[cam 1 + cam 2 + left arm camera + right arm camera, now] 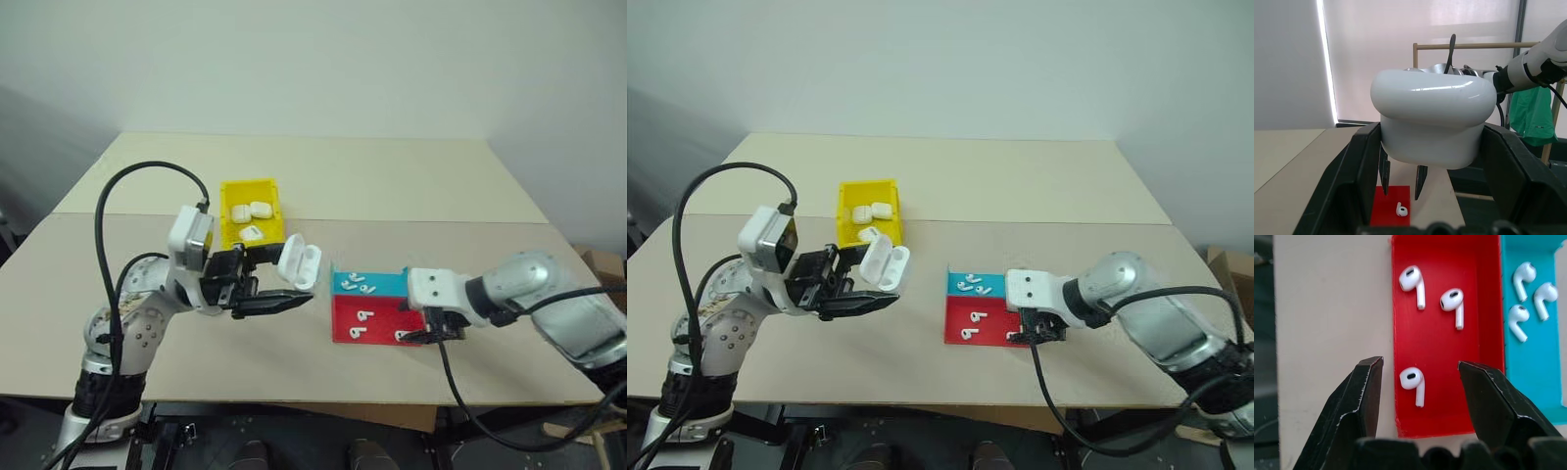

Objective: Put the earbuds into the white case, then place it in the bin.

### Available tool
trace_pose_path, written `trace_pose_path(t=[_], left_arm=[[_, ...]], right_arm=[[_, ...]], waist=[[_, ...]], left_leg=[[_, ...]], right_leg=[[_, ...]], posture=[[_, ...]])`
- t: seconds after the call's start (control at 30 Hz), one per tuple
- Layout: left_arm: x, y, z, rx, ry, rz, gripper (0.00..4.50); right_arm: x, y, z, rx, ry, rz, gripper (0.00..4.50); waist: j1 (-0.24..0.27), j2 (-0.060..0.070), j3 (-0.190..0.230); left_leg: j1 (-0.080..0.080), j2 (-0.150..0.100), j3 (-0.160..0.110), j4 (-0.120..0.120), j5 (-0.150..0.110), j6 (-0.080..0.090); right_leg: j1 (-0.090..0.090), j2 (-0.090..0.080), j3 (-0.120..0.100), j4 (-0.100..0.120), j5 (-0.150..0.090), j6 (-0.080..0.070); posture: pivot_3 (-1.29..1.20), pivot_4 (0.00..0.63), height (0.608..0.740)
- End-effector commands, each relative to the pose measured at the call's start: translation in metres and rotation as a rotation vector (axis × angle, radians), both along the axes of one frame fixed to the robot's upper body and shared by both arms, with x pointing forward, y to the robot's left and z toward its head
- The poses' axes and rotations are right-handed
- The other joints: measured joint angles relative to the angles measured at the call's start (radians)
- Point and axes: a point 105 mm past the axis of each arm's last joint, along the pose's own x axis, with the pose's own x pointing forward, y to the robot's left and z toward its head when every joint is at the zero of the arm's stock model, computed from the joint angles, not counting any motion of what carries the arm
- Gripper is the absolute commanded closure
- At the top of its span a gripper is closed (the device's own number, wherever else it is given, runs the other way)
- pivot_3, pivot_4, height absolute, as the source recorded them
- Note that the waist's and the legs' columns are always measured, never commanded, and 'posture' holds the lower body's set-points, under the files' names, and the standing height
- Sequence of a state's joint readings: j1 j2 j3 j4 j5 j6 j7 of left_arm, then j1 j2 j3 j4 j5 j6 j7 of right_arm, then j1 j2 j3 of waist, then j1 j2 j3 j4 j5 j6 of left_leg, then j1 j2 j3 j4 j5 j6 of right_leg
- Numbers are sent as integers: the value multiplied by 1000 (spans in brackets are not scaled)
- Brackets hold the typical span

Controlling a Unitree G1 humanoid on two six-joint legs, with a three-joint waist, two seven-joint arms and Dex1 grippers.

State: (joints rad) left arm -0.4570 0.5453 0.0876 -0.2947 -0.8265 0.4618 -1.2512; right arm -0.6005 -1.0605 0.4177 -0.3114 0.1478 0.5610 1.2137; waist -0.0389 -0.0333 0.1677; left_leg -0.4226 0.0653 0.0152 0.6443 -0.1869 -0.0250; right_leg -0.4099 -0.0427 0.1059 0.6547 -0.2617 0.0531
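white case (1430,122) hiding most of the red tray (1391,205), blue tray (1537,333) out of sight

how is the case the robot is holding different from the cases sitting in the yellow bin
The held case is up in the air, clamped in the left claw; the binned cases rest inside the yellow bin. The held case has its lid flipped open, while the binned cases look shut, though they are small in the head views. The held case is a single one; the bin holds three. All are glossy white with rounded corners.
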Motion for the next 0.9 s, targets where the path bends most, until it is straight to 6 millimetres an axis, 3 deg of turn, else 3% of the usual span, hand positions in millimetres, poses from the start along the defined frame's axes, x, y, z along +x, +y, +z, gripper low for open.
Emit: trace_pose_path(t=[0.03, 0.57, 0.67, 0.83, 0.9], left_arm=[[-8, -2, 6, -17, -36, -10, 1727], [-9, -1, 6, -21, -29, 41, 1727], [-9, -1, 7, -20, -30, 47, 1727], [-9, -1, 7, -20, -28, 51, 1727], [-9, 0, 7, -21, -28, 51, 1727]], right_arm=[[6, -2, 1, -75, -49, 29, 1569], [14, 0, -20, -102, 20, 25, 1569], [14, 1, -21, -100, 28, 24, 2108], [14, 1, -23, -93, 32, 18, 3780], [13, 1, -22, -91, 29, 21, 3873]], waist=[[-2, 0, 0], [-3, 0, 0], [-3, 0, 0], [-3, 0, 0], [-3, 0, 0]], left_leg=[[0, 0, 0, 0, 0, 0], [0, 0, 0, 0, 0, 0], [0, 0, 0, 0, 0, 0], [1, 0, 0, 0, 0, 0], [1, 0, -1, 0, 0, 0]], right_leg=[[0, 0, 0, 0, 0, 0], [0, 0, 0, 0, 0, 0], [0, 0, 0, 0, 0, 0], [1, 0, 0, 0, 0, 0], [1, 0, 0, 0, 0, 0]], posture=[[0, 150, 740], [0, 150, 740], [0, 150, 740], [0, 150, 740], [0, 150, 740]])
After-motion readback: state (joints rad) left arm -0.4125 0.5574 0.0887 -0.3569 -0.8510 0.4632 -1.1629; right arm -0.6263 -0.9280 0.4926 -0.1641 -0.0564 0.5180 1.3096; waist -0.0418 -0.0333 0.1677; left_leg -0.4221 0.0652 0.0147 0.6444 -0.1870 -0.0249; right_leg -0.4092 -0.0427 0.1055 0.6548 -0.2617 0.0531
